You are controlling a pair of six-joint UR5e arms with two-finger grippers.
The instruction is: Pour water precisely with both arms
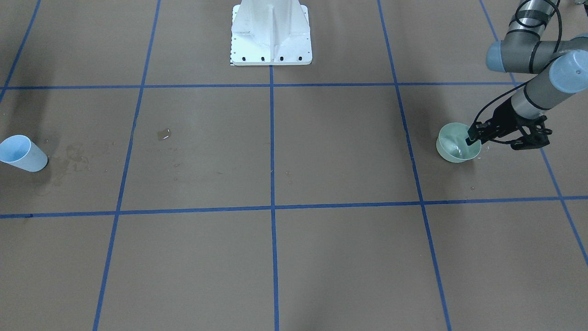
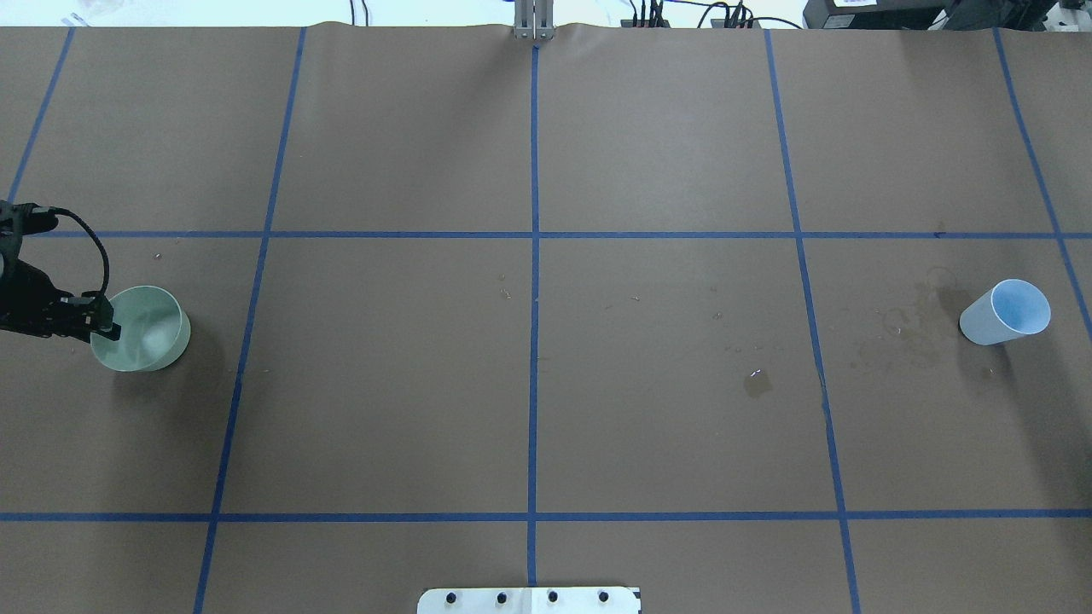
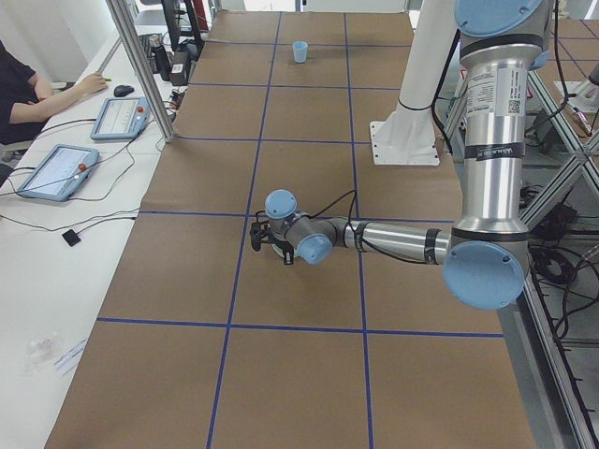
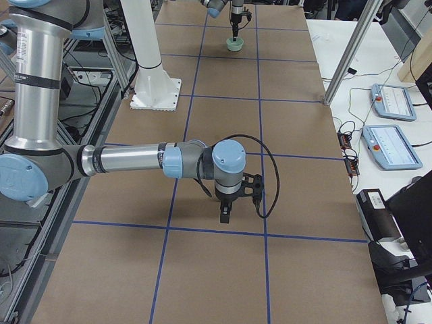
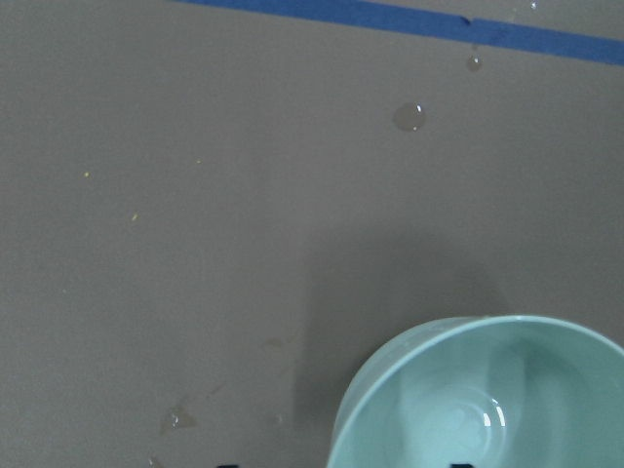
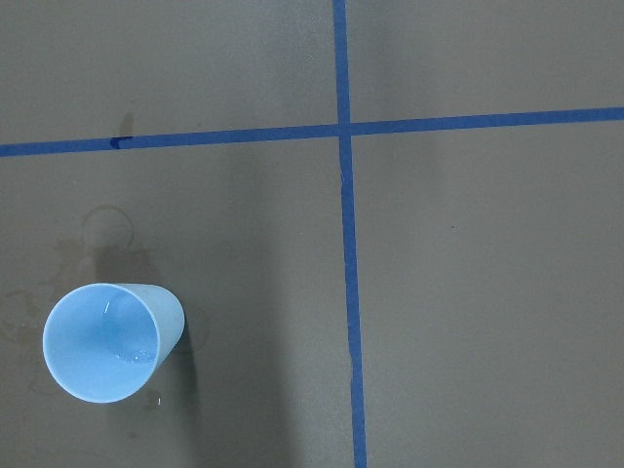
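Pale green round plastic cup (image 1: 446, 138) stands upright, well to the robot's left of the white bolted pedestal (image 1: 271, 32). It holds clear water (image 1: 455, 148) that shows white glints. Left gripper (image 1: 475, 138) straddles the cup's rim with its fingers apart. Light blue plastic cup (image 1: 20, 154) stands well to the pedestal's opposite side. Right gripper (image 4: 226, 214) hangs above the brown paper table (image 4: 304, 169); its fingers are wide apart.

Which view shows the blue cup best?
The right wrist view: it looks straight down into the blue cup, with glints of water inside. Front-facing and overhead views show it small, near an edge; the left side view, tiny and far. The other two miss it.
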